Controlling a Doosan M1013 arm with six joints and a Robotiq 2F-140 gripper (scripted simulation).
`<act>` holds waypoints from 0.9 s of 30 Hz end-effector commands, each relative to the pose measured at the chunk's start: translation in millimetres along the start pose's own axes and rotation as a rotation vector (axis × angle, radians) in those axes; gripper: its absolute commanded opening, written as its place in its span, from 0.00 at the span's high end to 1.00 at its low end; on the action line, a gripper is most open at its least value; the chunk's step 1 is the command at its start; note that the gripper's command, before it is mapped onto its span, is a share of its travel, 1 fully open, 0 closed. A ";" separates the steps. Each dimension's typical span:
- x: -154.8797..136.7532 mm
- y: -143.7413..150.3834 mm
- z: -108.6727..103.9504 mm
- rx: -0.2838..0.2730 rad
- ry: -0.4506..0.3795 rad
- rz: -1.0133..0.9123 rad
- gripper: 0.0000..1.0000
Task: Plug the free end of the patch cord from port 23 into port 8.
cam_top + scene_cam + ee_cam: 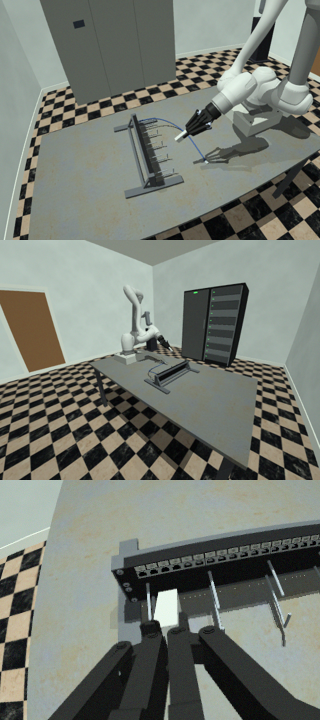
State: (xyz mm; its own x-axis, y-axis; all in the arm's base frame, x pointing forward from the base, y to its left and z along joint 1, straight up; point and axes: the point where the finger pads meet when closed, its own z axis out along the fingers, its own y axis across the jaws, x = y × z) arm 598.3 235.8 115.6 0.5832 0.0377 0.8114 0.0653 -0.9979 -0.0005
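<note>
The grey patch rack (pixel 147 152) stands on the table, its metal cable bars (pixel 160 148) pointing toward the arm. It also shows in the exterior view (pixel 171 373) and the wrist view (pixel 220 563), where a row of ports runs along its top. The blue cord (pixel 180 129) leaves the rack's far end and curves down to its free plug (pixel 206 161), which lies on the table. My gripper (pixel 180 136) is shut with only its white tip pads together. It hovers above the table between the rack and the plug, aimed at the rack, holding nothing.
The arm's white base block (pixel 255 120) sits at the table's right rear. A grey cabinet (pixel 108 43) stands behind the table, and a dark server cabinet (pixel 214 322) stands at the side. The table's front edge lies near the plug.
</note>
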 end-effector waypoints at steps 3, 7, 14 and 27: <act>0.1 0.4 4.4 0.001 0.005 0.000 1.00; 0.0 0.6 21.3 0.001 0.005 0.000 1.00; -0.1 1.1 59.0 0.001 0.005 0.000 1.00; -0.5 2.2 140.4 0.001 0.005 0.000 1.00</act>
State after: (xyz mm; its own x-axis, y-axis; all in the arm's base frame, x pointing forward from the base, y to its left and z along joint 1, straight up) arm 706.0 240.7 37.0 0.5797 0.0376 0.8139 0.0658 -0.9978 -0.0008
